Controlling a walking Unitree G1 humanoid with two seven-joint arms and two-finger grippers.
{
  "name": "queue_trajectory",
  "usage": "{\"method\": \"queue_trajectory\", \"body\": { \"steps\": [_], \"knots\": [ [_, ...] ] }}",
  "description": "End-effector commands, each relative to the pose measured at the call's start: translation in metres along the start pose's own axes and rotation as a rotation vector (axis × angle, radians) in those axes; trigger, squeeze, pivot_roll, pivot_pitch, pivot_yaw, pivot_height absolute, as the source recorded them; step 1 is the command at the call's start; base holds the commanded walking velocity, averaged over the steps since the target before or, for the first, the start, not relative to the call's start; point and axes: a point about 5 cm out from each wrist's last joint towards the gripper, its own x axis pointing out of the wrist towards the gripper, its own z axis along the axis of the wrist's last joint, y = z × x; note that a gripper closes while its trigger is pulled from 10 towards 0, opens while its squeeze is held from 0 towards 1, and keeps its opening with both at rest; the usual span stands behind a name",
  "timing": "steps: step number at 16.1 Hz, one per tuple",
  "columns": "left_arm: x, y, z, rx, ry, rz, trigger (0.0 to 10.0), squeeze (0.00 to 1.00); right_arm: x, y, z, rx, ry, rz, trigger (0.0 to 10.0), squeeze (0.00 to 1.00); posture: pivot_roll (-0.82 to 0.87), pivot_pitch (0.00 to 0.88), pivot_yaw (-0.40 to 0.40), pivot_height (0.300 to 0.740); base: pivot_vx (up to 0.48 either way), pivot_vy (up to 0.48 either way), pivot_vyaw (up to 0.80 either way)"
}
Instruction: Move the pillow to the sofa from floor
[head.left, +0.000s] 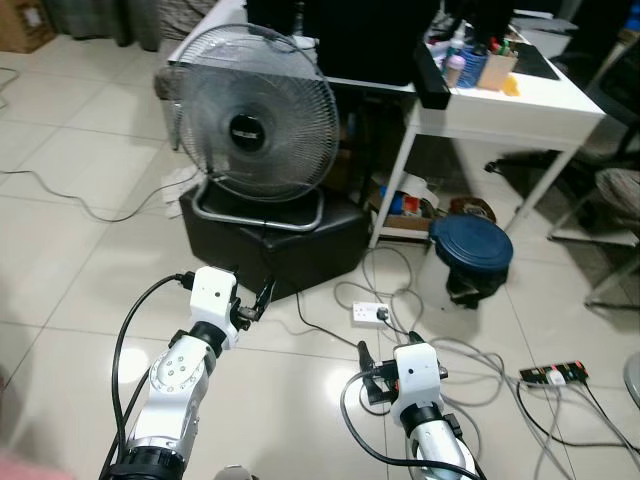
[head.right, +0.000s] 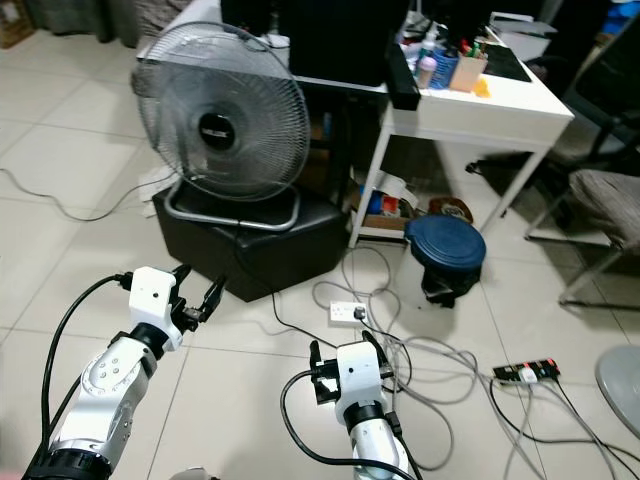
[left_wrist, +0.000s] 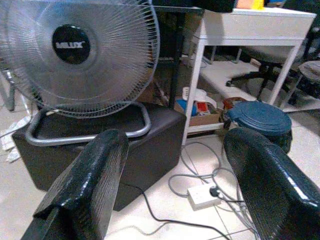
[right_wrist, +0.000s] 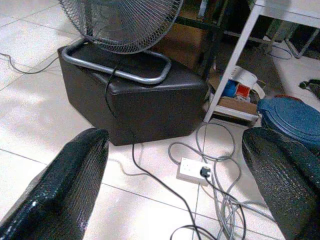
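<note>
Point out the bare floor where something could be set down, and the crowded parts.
Bare tile lies left of the black ottoman that carries the fan, crossed by one thin cable. Crowded: right of it, the power strip, tangled cords and blue bin under the white desk.

- The pale tiled floor (head.left: 70, 200) carries a black ottoman (head.left: 275, 240), taken here as the landmark.
- A grey fan (head.left: 250, 115) stands on top of the ottoman on a metal tube base.
- A white desk (head.left: 520, 100) stands just to the right of the ottoman; a box of clutter (head.left: 405, 210) sits under it.
- A dark blue bin (head.left: 470, 250) stands right of the ottoman.
- A white socket block (head.left: 368, 313) and grey cables (head.left: 470, 365) lie in front-right of the ottoman.
- A power strip (head.left: 553, 375) lies further right.
</note>
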Motion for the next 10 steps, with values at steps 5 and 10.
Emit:
{"method": "queue_trajectory", "body": {
  "steps": [5,10],
  "knots": [
    [0.002,-0.005,0.001,0.004,0.005,-0.017,10.0,0.0,0.048,-0.07,0.037,-0.014,-0.008,-0.045,10.0,0.0,-0.02,0.038,-0.106,0.74,0.0,0.0,0.62],
    [0.003,-0.007,0.0,0.002,0.011,-0.026,10.0,0.0,0.055,-0.083,0.046,-0.007,-0.011,-0.048,10.0,0.02,-0.03,0.037,-0.104,0.74,0.0,0.0,0.62]
  ]
}}
